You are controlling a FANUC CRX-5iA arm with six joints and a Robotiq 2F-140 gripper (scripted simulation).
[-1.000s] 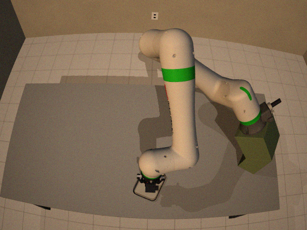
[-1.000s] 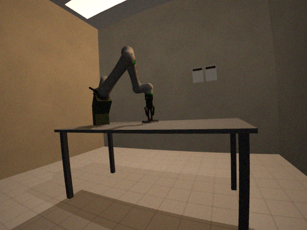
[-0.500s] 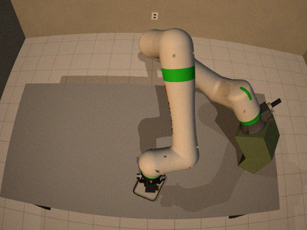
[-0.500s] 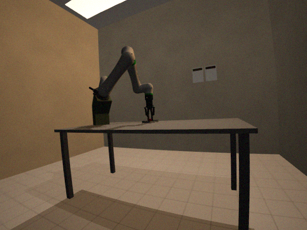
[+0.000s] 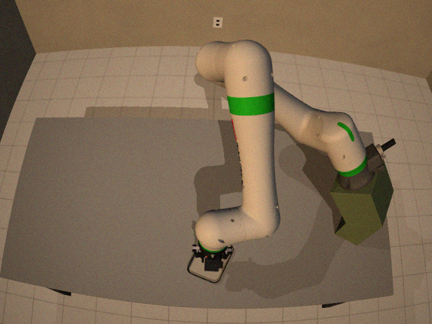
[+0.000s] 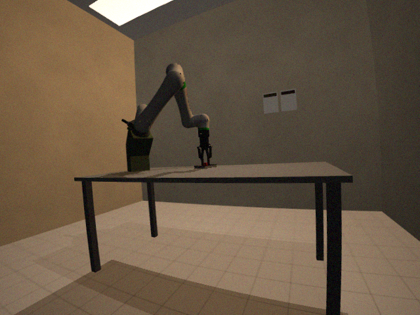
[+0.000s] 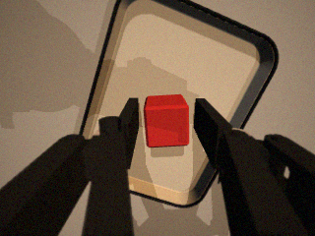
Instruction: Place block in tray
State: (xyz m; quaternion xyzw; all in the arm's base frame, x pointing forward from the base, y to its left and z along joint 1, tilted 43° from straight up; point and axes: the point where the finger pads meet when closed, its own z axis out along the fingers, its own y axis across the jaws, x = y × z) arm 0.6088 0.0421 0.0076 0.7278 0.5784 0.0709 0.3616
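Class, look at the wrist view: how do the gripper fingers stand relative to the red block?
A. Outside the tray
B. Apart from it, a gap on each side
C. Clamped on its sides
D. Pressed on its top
B: the block rests on the tray floor, with tray showing between it and each finger of the gripper.

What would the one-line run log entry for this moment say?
phase: release | gripper: open, fingers apart from red block | block: on white tray floor | next: likely retract
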